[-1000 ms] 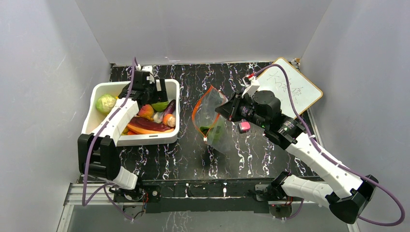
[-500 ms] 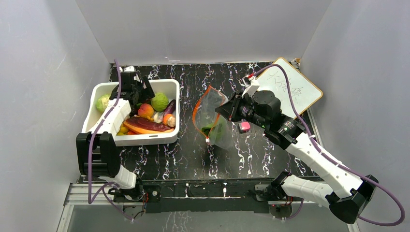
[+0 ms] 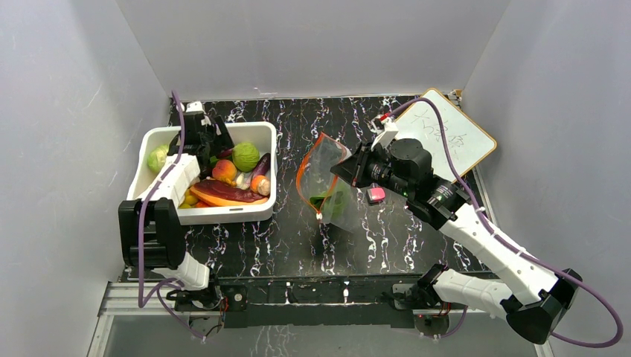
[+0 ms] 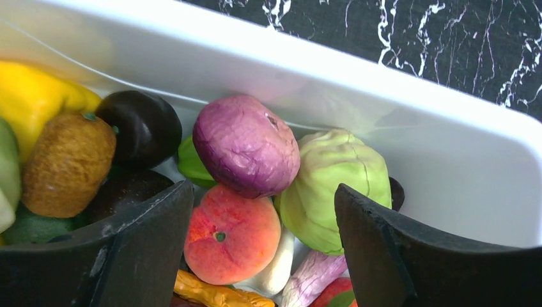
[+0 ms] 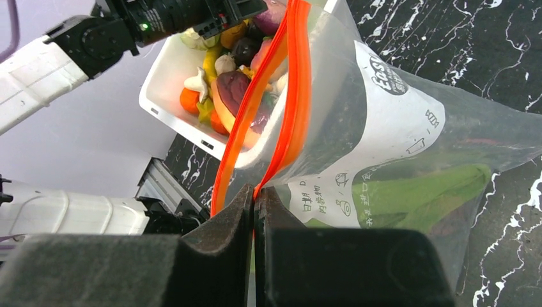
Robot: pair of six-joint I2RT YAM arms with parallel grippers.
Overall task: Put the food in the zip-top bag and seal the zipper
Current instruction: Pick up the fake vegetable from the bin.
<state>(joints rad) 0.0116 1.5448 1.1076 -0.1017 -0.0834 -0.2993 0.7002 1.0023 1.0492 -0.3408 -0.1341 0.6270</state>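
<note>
Left jaws hang spread over the purple onion in the white bin (image 4: 447,141); it looks light, firm and round, best pinched across its middle. Right jaws are clenched on the zipper (image 5: 295,83) of the limp zip-top bag (image 3: 332,160) near the bin.

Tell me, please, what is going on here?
The right gripper is shut on the zip-top bag near its orange zipper, holding the mouth open; a green leafy piece is inside. The left gripper hangs open over the white bin, a purple onion in line between its jaws, nothing gripped.
</note>
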